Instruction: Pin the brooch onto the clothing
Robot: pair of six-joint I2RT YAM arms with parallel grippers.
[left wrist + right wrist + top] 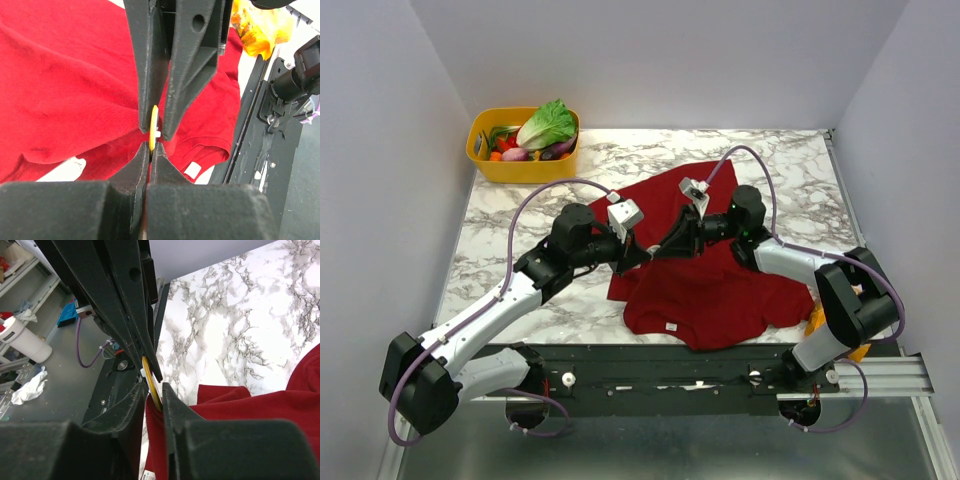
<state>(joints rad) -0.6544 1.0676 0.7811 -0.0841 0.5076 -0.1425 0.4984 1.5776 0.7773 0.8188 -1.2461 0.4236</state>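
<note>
**Two grippers meet on the brooch above the red shirt**

The marble surface (790,170) carries the clothing (710,290), a dark red T-shirt lying crumpled across its middle and near edge. A yellow basket (520,170) of vegetables stands at the far left corner, well apart from the shirt. An orange snack bag (815,320) lies at the shirt's right, next to the right arm's base.

Both arms reach inward and their fingertips come together over the left part of the shirt. The left gripper (150,150) has its jaws together, the tips nipping the lower edge of the brooch (154,122). The right gripper (155,392) comes in from the opposite side with its jaws a little apart, one finger on each side of the disc. Whether they press on it cannot be told. Red fabric rises into that same gap beside the brooch.

The brooch is a small golden-yellow disc held on edge between the two grippers, with a short white stub standing out from one face. The shirt's white label (670,327) lies at the near hem.
</note>
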